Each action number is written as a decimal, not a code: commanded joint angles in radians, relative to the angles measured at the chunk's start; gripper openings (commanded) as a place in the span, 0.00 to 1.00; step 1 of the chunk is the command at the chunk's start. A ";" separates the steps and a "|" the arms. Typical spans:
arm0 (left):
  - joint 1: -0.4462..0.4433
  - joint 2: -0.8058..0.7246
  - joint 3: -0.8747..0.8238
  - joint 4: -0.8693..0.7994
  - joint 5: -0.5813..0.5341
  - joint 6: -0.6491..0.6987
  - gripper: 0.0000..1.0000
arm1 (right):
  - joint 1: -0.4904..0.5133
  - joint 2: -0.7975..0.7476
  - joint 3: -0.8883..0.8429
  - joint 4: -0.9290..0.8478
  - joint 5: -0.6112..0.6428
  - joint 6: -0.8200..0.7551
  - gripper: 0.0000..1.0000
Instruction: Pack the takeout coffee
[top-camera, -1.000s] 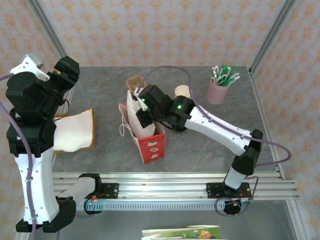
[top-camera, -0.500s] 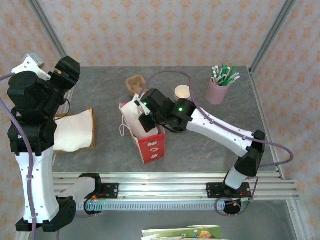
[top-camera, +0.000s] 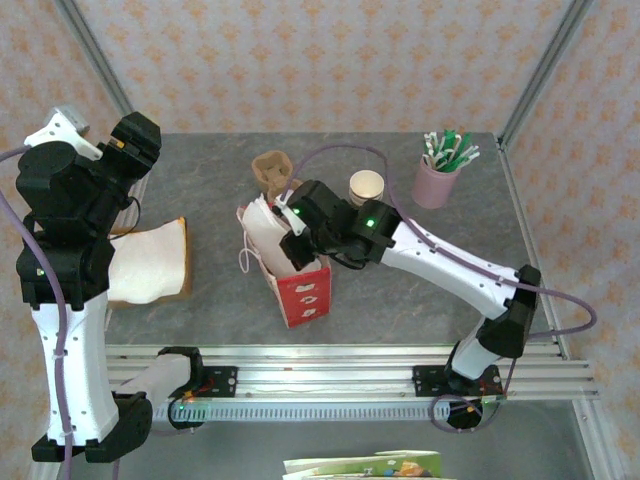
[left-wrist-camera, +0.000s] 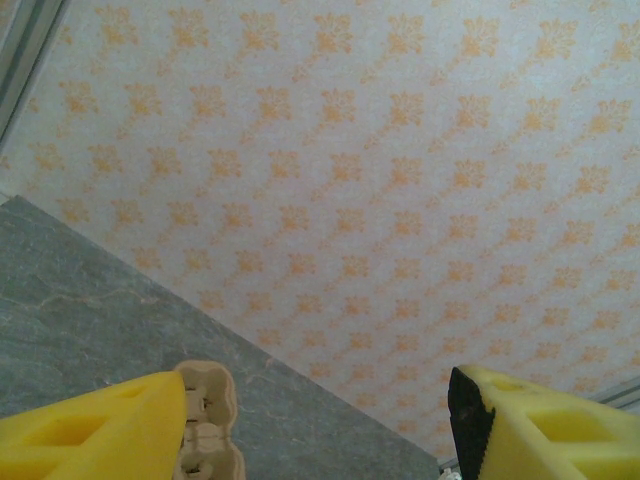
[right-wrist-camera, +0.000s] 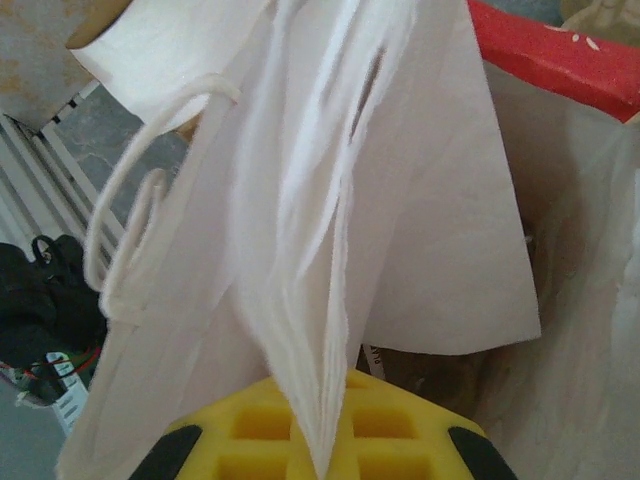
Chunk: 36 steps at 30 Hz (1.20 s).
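The lidded takeout coffee is out of view. A red-and-white paper bag (top-camera: 303, 291) with white cord handles (right-wrist-camera: 128, 262) stands mid-table, its mouth open upward. My right gripper (top-camera: 291, 238) hangs over that mouth, shut on a bunch of white paper napkins (right-wrist-camera: 330, 200) that droop from its yellow fingers (right-wrist-camera: 250, 440) toward the bag's inside; the bag's red rim (right-wrist-camera: 560, 50) lies beyond. My left gripper (left-wrist-camera: 318, 425) is raised high at the left, open with nothing between its yellow fingers, facing the back wall.
A lidless cup with a cream inside (top-camera: 366, 186) stands behind the bag, beside a brown cardboard cup carrier (top-camera: 270, 168). A pink cup of straws (top-camera: 437, 180) is at the back right. A stack of white napkins (top-camera: 150, 262) lies at the left.
My right gripper has shifted slightly forward and down over the bag with the napkins, and its elbow has swung right. The left arm has stayed still.
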 joint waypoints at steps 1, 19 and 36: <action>-0.005 -0.001 0.001 0.035 0.008 0.004 0.69 | 0.006 0.047 0.012 -0.004 0.066 0.026 0.02; -0.005 -0.004 -0.018 0.055 0.012 0.004 0.69 | 0.005 0.008 0.042 -0.063 0.081 0.109 0.04; -0.005 0.015 0.020 0.042 0.007 0.005 0.69 | 0.014 -0.025 0.066 -0.089 0.168 0.096 0.47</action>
